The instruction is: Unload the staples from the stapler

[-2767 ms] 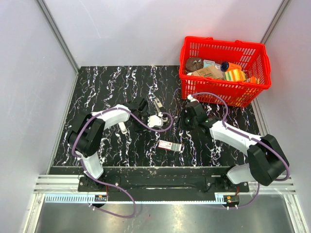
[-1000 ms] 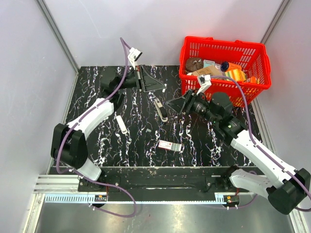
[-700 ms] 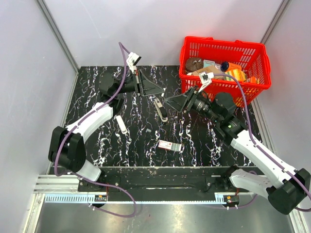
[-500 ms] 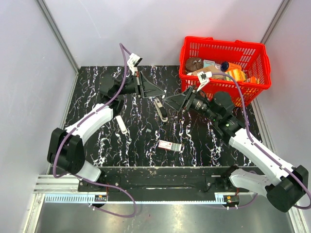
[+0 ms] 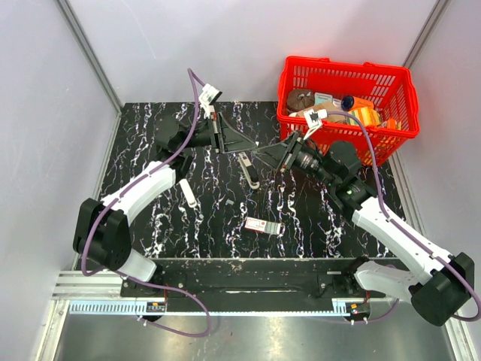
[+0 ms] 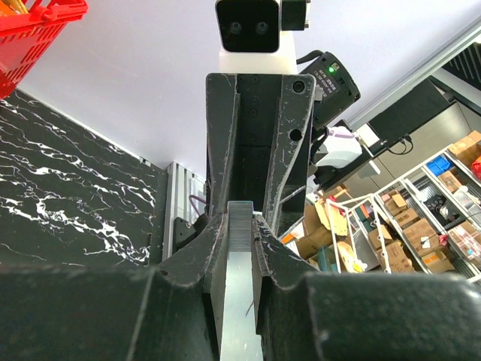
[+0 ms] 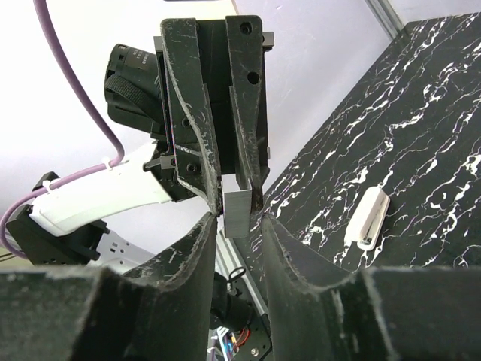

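Observation:
Held up over the back of the table, my left gripper (image 5: 252, 143) (image 6: 242, 219) is shut on a silvery strip of staples (image 6: 242, 286) (image 7: 239, 210), whose end sticks out past its fingertips. My right gripper (image 5: 261, 153) (image 7: 239, 229) meets it tip to tip. The right jaws stand on either side of the strip's free end, with narrow gaps still showing. Below the two grippers the silvery-grey stapler (image 5: 249, 170) lies on the black marbled table (image 5: 150, 150), and neither gripper touches it.
A red basket (image 5: 338, 144) full of items stands at the back right, behind the right arm. On the table lie a slim white bar (image 5: 188, 194) (image 7: 372, 218) and a small pink-and-white box (image 5: 263, 226). Grey walls enclose the table.
My right gripper has moved left up to the left gripper's tips and its jaws have narrowed around the strip's end. The left arm has lifted away from the stapler and still holds the strip.

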